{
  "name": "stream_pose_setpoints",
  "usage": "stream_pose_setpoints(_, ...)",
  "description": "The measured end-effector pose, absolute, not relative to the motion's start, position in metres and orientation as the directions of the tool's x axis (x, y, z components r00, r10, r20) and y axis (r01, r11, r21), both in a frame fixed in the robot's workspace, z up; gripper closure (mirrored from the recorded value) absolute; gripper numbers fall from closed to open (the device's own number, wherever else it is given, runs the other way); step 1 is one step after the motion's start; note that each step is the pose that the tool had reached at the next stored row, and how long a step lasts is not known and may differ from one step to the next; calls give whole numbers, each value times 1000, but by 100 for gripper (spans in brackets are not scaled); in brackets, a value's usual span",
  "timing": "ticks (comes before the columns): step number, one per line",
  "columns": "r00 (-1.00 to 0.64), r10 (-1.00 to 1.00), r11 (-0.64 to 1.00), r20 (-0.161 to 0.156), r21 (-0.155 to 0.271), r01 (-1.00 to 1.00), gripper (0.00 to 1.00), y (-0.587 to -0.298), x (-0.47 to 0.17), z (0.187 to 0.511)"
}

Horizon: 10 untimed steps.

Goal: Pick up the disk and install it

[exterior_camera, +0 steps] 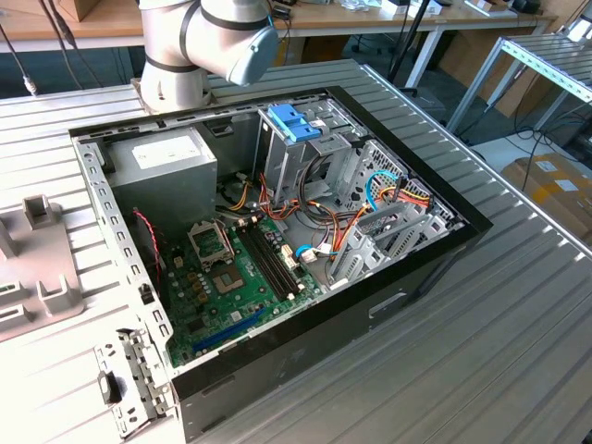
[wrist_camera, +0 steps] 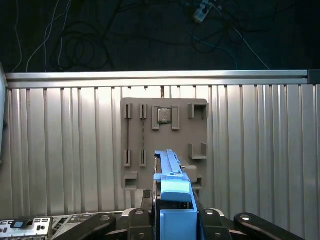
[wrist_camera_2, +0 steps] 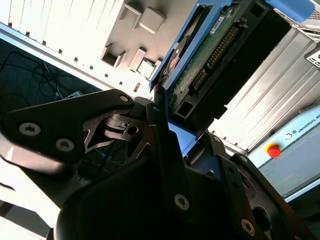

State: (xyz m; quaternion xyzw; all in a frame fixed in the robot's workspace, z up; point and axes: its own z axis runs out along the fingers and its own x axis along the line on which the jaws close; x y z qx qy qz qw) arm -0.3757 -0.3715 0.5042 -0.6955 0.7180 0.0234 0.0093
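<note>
Your gripper (wrist_camera: 174,222) is clenched on the disk (wrist_camera: 172,187), holding it over the gray plate (wrist_camera: 200,125) and off it. I judge the pick done and the install not; the case (exterior_camera: 305,347) lies open, and seating calls for rails squared to a bay.

Exterior view's unevenly lit, the table glaring white at left, with dark shadows inside the computer case (exterior_camera: 305,335). Second wrist view blows out the ribbed table (wrist_camera_2: 60,25) to white glare, leaving the gripper (wrist_camera_2: 167,120) and the disk (wrist_camera_2: 215,55) pretty dark against it.
</note>
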Motion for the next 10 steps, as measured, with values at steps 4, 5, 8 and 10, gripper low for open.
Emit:
stream_pose_setpoints(4, -32, -998, 31, -46, 21, -999, 63, -372, -373, 504)
stream_pose_setpoints(5, -32, -998, 31, -46, 21, -999, 63, -372, -372, 504)
stream_pose_setpoints(8, -32, -998, 31, -46, 21, -999, 63, -372, -369, 504)
stream_pose_setpoints(10, -32, -998, 31, -46, 21, -999, 63, -372, -367, 504)
